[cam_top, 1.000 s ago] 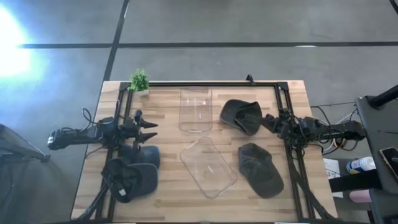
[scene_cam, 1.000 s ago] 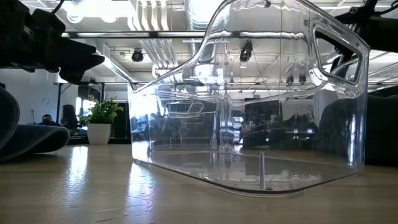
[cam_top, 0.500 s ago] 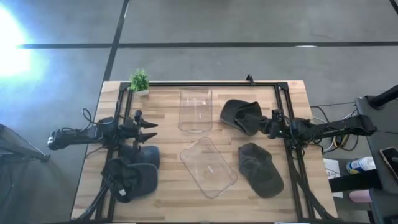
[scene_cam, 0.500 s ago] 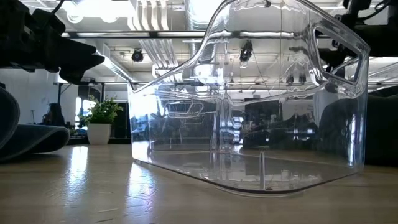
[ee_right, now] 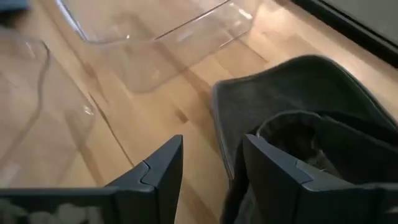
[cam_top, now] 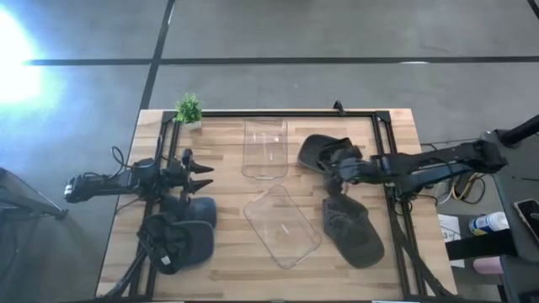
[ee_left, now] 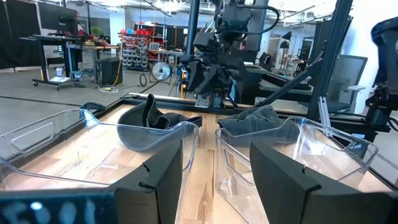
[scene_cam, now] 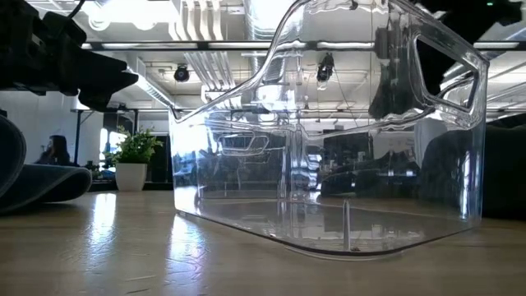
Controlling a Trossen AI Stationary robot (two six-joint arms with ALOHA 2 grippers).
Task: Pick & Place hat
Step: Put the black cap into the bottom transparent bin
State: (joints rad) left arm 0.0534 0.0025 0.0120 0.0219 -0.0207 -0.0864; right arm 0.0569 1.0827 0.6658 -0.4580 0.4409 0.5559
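Hat point(cam_top: 324, 154) beside clear bin point(cam_top: 264, 149), outside it.

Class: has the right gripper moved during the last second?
Yes. The right gripper has moved leftward in the high view, from near the frame rail out over the dark hat.

- High view: straight down over the whole wooden tabletop point(cam_top: 227, 261).
- Low view: level at tabletop height, close to the clear plastic bin point(scene_cam: 329, 156), also seen from above.
- Wrist views: left, low, forward over the tabletop; right, slanting down at the tabletop.
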